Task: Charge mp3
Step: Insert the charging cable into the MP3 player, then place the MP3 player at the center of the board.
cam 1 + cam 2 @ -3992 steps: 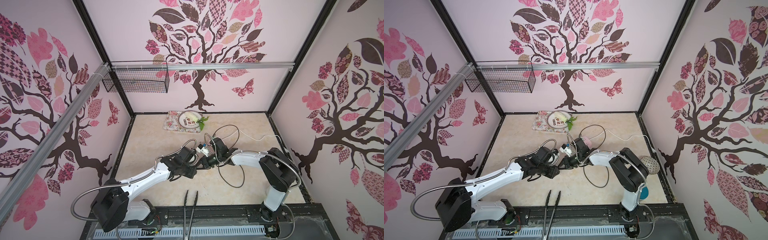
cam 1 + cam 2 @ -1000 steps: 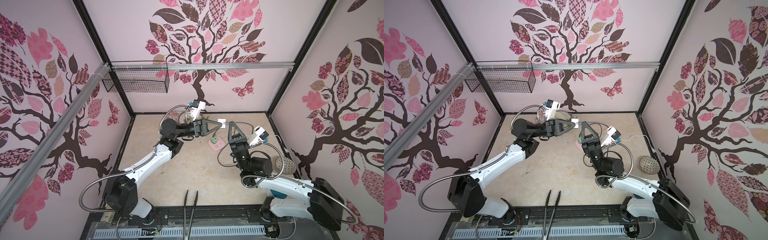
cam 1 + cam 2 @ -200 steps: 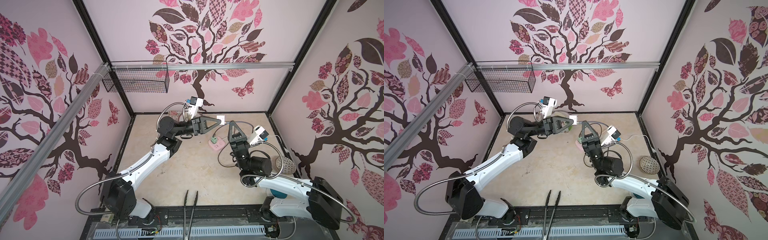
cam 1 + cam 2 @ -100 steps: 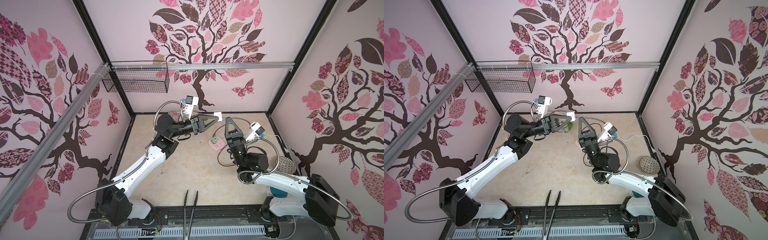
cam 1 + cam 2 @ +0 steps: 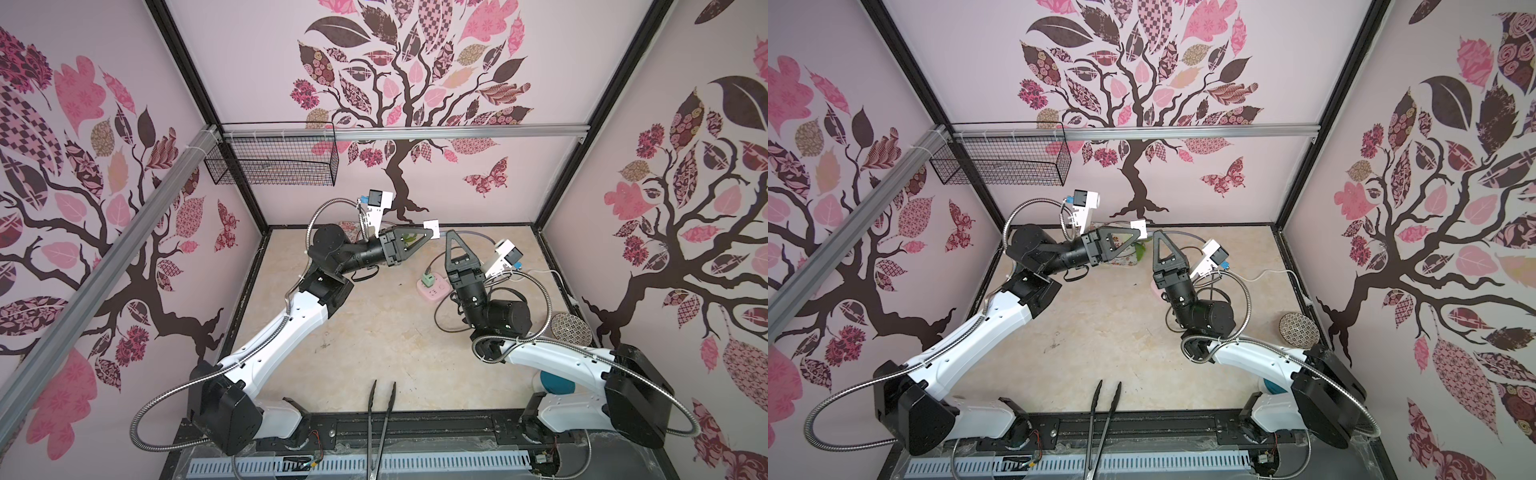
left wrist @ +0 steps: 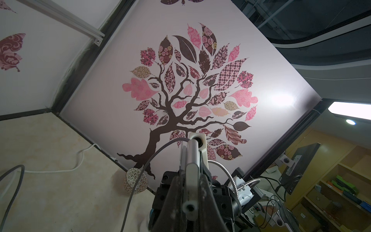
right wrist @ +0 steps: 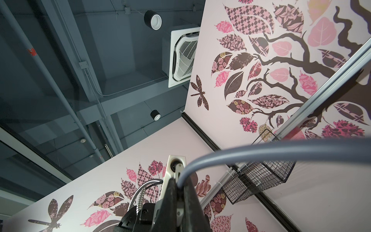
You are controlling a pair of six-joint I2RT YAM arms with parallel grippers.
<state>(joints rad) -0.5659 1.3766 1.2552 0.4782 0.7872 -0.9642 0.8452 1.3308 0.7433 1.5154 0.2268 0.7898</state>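
Tongs (image 5: pixel 387 415) — wire basket (image 5: pixel 274 166) — bowl (image 5: pixel 571 329).

The mp3 (image 6: pixel 192 166) shows a smooth, satin silver-grey metal edge. The cable (image 7: pixel 261 152) has a smooth grey rubbery sheath with a soft sheen. The table (image 5: pixel 374 340) is smooth, beige and marble-patterned, nearly matt. The wire basket (image 5: pixel 270 166) is thin black metal mesh. The rail (image 5: pixel 457 132) is brushed aluminium, the power strip (image 5: pixel 435 293) glossy pink plastic, and the arm link (image 5: pixel 291 332) glossy white plastic.

Robotics lab: decal-walled booth (image 5: pixel 257 83), monitor (image 6: pixel 301 166), stocked shelves (image 6: pixel 341 190).
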